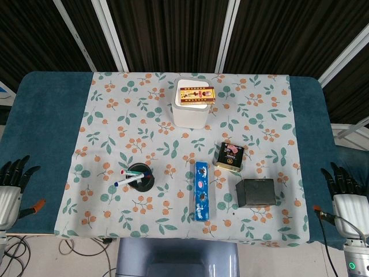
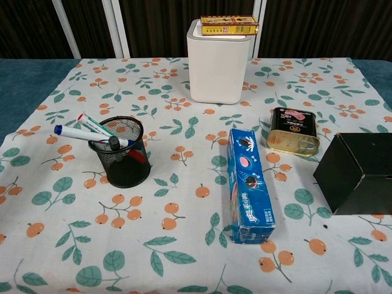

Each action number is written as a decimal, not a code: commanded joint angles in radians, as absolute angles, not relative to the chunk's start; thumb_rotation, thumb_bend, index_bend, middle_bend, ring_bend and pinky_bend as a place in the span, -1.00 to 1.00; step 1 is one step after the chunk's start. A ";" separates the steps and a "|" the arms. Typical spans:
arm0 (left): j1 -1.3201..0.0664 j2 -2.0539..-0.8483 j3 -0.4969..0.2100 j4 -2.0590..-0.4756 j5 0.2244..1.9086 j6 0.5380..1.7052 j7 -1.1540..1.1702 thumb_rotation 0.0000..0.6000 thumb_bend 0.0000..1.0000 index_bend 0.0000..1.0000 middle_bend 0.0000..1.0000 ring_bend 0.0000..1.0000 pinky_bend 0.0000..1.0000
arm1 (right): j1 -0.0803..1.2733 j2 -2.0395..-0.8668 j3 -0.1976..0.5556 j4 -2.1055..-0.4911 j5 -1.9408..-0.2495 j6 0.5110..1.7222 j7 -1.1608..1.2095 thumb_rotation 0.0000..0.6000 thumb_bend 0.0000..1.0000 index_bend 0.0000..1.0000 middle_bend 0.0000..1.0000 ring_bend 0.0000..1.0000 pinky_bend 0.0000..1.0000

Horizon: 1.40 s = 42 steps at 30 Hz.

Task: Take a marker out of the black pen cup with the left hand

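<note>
- The black pen cup (image 2: 120, 155) stands upright on the floral cloth (image 2: 184, 110), toward the front-left part of the tabletop (image 1: 49, 109).
- Three markers lean out of the cup over its left rim: a blue-capped marker (image 2: 82, 133), a red-capped marker (image 2: 93, 124) just behind it, and a red-tipped one (image 2: 138, 155) seen through the mesh inside the cup.
- In the head view the same cup (image 1: 140, 177) sits between the tabletop's left edge and the blue cookie box (image 1: 201, 190).
- The left hand (image 1: 11, 186) hangs off the front-left corner of the tabletop, well apart from the cup, fingers spread and holding nothing.
- The right hand (image 1: 346, 193) sits beyond the front-right corner, fingers likewise apart and empty.
- Neither hand shows in the chest view.
- The blue cookie box (image 2: 248, 184) lies flat near the front edge at the middle, its long side running front to back.
- A tin can (image 2: 293, 131) lies just right of the box, and a black box (image 2: 355, 173) stands nearer the front-right corner.
- A white container (image 2: 217, 67) stands toward the far edge at the middle, with a yellow and red packet (image 2: 229, 25) lying on its top.
</note>
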State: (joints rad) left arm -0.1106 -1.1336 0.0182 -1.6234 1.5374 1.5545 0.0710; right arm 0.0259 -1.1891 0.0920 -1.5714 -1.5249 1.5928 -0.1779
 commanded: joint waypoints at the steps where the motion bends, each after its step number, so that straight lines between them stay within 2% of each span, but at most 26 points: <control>1: -0.108 -1.133 0.015 -1.626 1.535 1.550 0.075 1.00 -0.73 -0.65 -1.00 -1.00 -1.00 | 0.026 -1.189 0.092 -1.572 -1.526 1.594 -0.178 1.00 -0.63 -0.74 -1.00 -0.87 -0.60; 14: -0.099 -1.132 0.001 -1.616 1.552 1.559 0.045 1.00 -0.73 -0.64 -1.00 -1.00 -1.00 | 0.025 -1.191 0.092 -1.574 -1.523 1.594 -0.184 1.00 -0.63 -0.74 -1.00 -0.87 -0.60; 30: -0.109 -1.153 -0.005 -1.591 1.584 1.543 0.031 1.00 -0.68 -0.51 -1.00 -1.00 -1.00 | 0.023 -1.192 0.095 -1.576 -1.514 1.595 -0.185 1.00 -0.63 -0.74 -1.00 -0.87 -0.60; 38: -0.142 -1.248 -0.001 -1.515 1.708 1.575 0.041 1.00 -0.67 -0.39 -1.00 -1.00 -1.00 | 0.021 -1.192 0.097 -1.580 -1.509 1.597 -0.182 1.00 -0.63 -0.74 -1.00 -0.87 -0.60; 42: -0.194 -1.308 -0.011 -1.484 1.746 1.533 0.058 1.00 -0.67 -0.36 -1.00 -1.00 -1.00 | 0.019 -1.192 0.095 -1.581 -1.511 1.599 -0.182 1.00 -0.63 -0.74 -1.00 -0.87 -0.60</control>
